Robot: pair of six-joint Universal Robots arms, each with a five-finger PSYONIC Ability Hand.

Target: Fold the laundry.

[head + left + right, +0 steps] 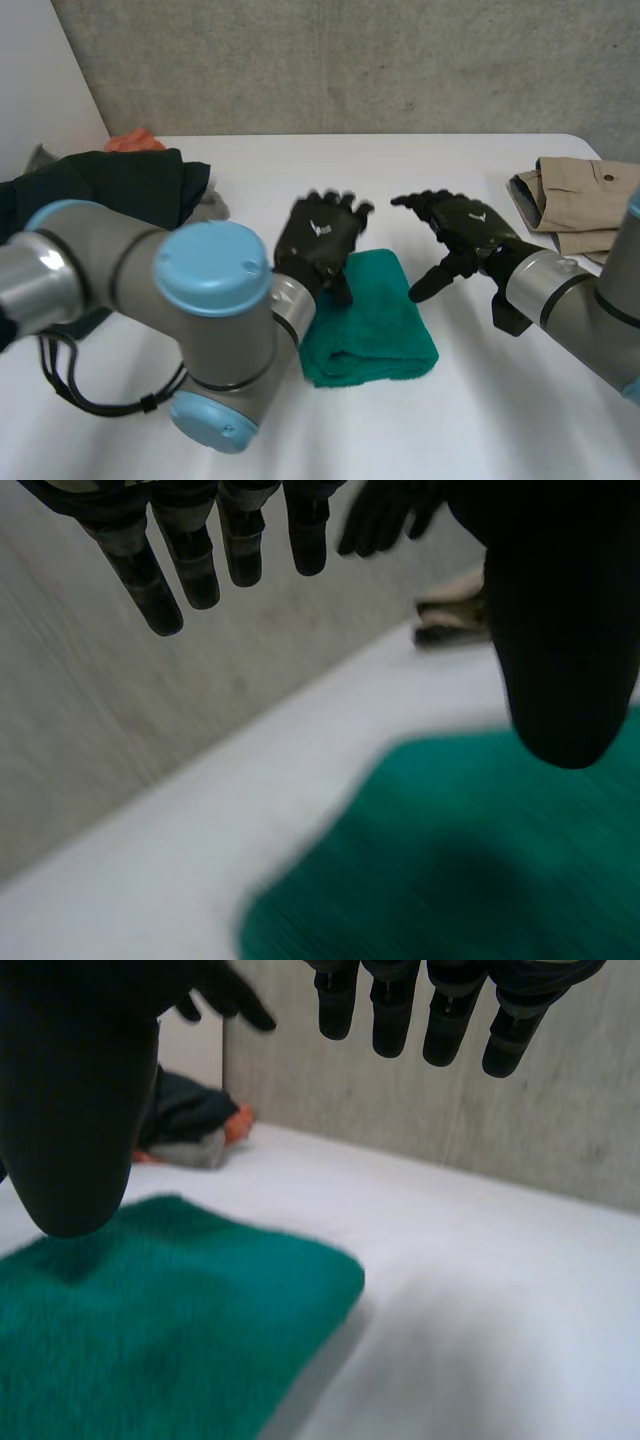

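A green towel (372, 322) lies folded in the middle of the white table (450, 160). My left hand (318, 240) hovers over the towel's far left part, open, fingers straight. In the left wrist view the left hand (560, 630) is above the towel (480, 860) and holds nothing. My right hand (462, 228) hangs open just right of the towel, thumb pointing down toward its right edge. In the right wrist view the right hand (70, 1110) is above the towel (150, 1330), near its corner, apart from it.
A pile of dark clothes (110, 190) with an orange piece (135, 140) sits at the far left. A folded beige garment (580, 195) lies at the far right. A grey concrete wall (350, 60) stands behind the table.
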